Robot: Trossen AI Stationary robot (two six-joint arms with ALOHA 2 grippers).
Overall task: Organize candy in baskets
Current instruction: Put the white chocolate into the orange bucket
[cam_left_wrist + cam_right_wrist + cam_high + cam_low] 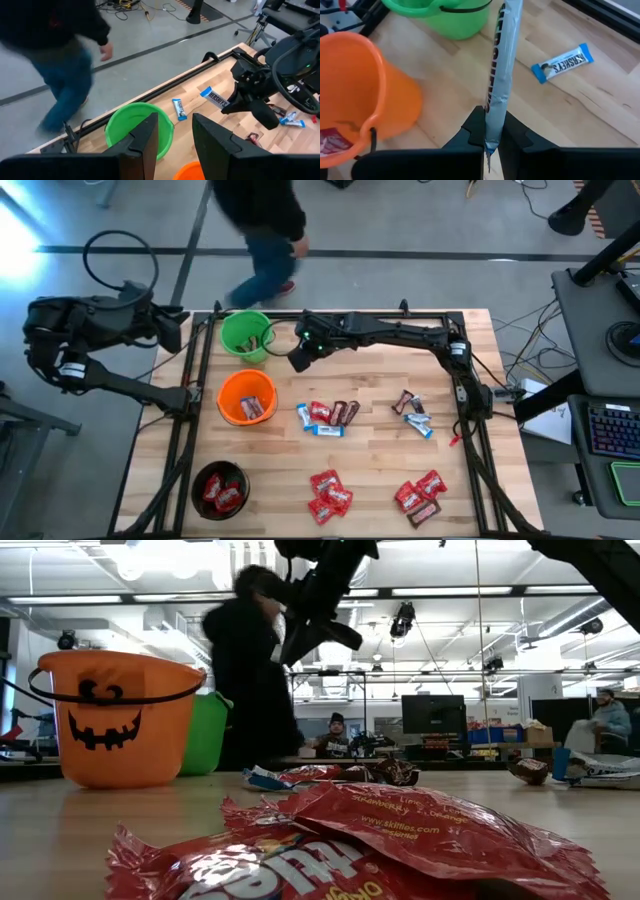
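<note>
Wooden table (370, 480), a person walking past beyond its 12 o'clock edge.

- Sorting is partway along: black basket (219, 488) at 7 o'clock and orange basket (246, 397) are holding candy; green basket (245, 335) at 11 o'clock is perhaps holding some.
- Loose candy (328, 416) is lying in four clusters.
- Right gripper (492, 136) is pinching a blue-and-white bar (501, 65) beside the green basket.
- Left gripper (175, 131), parted and empty, is waiting off the table's 10 o'clock corner.
</note>
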